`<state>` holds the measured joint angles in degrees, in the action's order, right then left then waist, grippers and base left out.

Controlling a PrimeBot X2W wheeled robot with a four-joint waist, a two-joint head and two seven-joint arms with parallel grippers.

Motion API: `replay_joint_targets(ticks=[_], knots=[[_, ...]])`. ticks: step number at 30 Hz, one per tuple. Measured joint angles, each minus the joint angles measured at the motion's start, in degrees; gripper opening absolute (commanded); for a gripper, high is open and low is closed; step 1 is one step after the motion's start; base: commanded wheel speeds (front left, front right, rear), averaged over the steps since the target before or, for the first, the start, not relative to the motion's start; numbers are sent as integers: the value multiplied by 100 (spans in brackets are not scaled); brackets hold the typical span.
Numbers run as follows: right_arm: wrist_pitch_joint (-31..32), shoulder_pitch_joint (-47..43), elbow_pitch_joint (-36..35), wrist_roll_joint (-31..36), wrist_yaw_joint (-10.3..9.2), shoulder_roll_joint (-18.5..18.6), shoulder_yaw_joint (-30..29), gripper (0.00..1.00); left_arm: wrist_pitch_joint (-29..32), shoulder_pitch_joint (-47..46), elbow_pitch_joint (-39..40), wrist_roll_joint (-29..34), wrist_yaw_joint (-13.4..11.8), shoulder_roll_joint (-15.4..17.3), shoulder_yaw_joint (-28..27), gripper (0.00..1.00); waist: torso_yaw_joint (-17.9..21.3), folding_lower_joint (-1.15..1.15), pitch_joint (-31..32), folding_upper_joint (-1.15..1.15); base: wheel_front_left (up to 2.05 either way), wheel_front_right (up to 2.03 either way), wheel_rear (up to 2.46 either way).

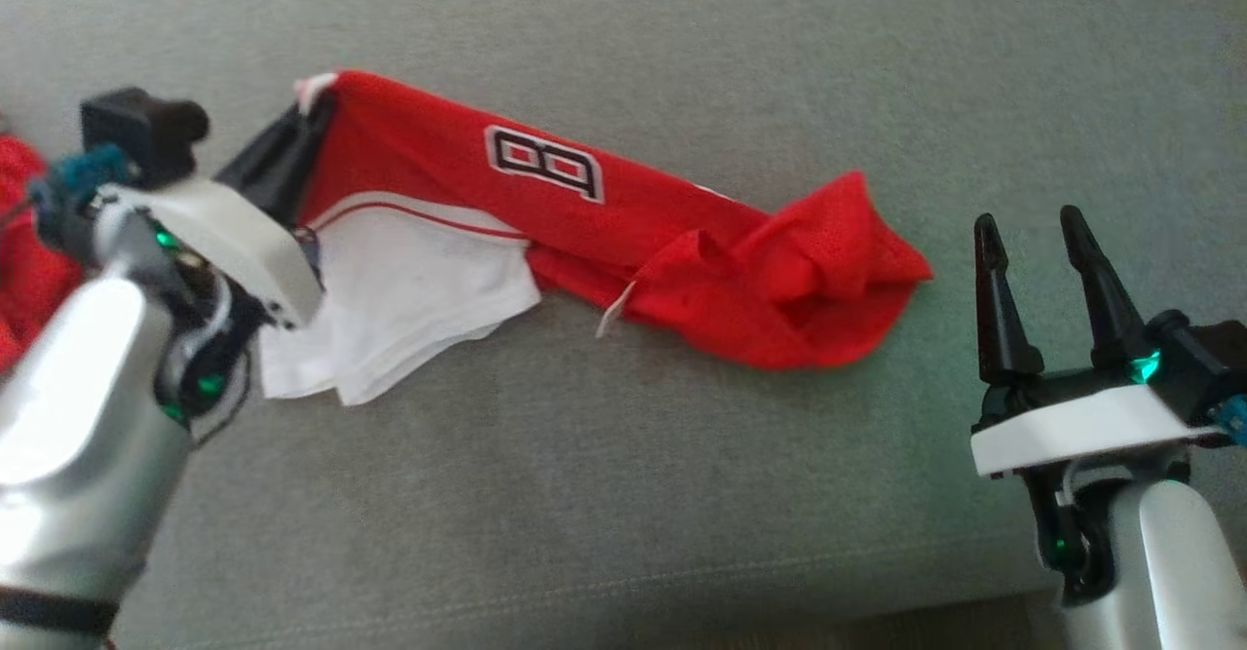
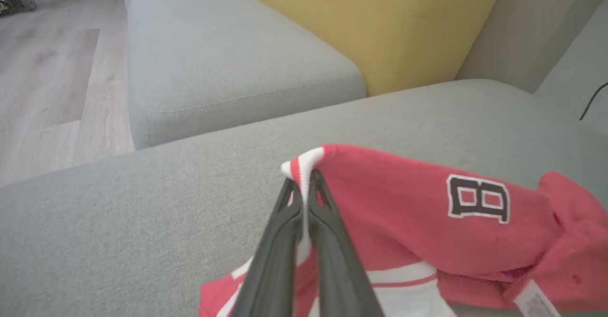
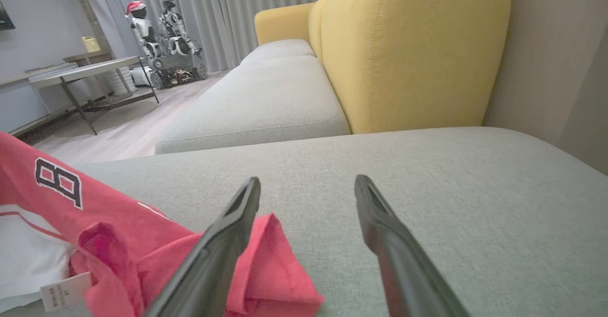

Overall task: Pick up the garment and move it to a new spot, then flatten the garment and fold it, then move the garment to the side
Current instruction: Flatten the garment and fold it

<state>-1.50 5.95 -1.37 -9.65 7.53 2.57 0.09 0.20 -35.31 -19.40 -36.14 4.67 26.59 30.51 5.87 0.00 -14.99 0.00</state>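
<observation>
Item: jersey, red and white, lettered B; lies bunched in a long strip across the sofa seat.
Progress: early, by my judgement; one corner gripped, while moving, flattening, folding and setting aside are all left.
Left gripper: reaches in low, fingers pinched tight on the jersey's white-trimmed corner.
Right gripper: fingers spread, empty, near the jersey's other end

Grey sofa seat; yellow backrest; pale wood floor; grey curtains; side table
</observation>
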Motion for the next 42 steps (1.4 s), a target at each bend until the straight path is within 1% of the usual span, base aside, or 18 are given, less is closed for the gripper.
replay_joint_targets(ticks=[5,6,7,8,11,13,14,15,18,19,20,23,28,30,33,35,38,42], knots=[[-104,64,40,-48,0,1,82,100,68,-507,-1247,-157,191,-59,38,0,282,0,-207,0,0,0,0],[-110,65,52,-53,0,0,87,100,40,-590,-1461,-196,197,-91,38,24,328,0,-240,0,0,0,0],[-112,65,68,-53,0,1,87,100,-5,-673,-1673,-232,213,-136,41,86,367,0,-271,0,0,0,0],[-140,65,82,-53,0,1,85,100,-57,-743,-1839,-252,234,-177,48,100,398,0,-293,0,0,0,0],[-154,65,111,-53,0,1,73,100,-320,-882,-2172,-293,242,-320,87,100,432,0,-295,0,0,0,0],[-154,65,109,-52,0,1,29,100,-639,-893,-2247,-292,243,-388,81,100,396,0,-258,0,0,0,0],[-154,65,109,-52,0,1,29,100,-639,-893,-2247,-292,243,-388,81,100,396,0,-258,0,0,0,0],[-154,65,109,-51,0,1,1,100,-811,-892,-2281,-291,241,-412,68,100,370,0,-235,0,0,0,0],[-152,63,107,-34,0,1,-43,100,-1238,-864,-2269,-199,105,-463,31,100,260,0,-143,0,0,0,0],[-143,58,102,7,0,1,-66,100,-1393,-769,-2067,-70,-82,-479,4,100,168,0,-71,0,0,0,0],[-143,58,102,7,0,1,-66,100,-1393,-769,-2067,-70,-82,-479,4,100,168,0,-71,0,0,0,0],[-77,50,76,81,0,2,-102,100,-1450,-412,-1570,119,-409,-503,-132,100,16,0,50,0,0,0,0],[30,38,24,168,0,1,-115,100,-1452,583,-278,578,-987,-489,-531,100,-255,0,249,0,0,0,0],[60,23,21,198,0,1,-116,100,-1477,981,174,728,-1139,-483,-641,100,-347,0,329,0,0,0,0],[124,-22,22,220,0,1,-86,100,-1486,1600,658,893,-1285,-482,-697,100,-462,0,465,0,0,0,0],[154,-98,29,253,0,2,-63,100,-1486,1985,911,947,-1332,-489,-697,100,-521,0,559,0,0,0,0],[202,-194,35,267,0,2,-26,100,-1486,2440,1169,1029,-1417,-488,-698,100,-582,0,703,0,0,0,0],[212,-221,46,267,0,1,1,100,-1486,2795,1361,1079,-1488,-486,-711,100,-630,0,865,0,0,0,0]])
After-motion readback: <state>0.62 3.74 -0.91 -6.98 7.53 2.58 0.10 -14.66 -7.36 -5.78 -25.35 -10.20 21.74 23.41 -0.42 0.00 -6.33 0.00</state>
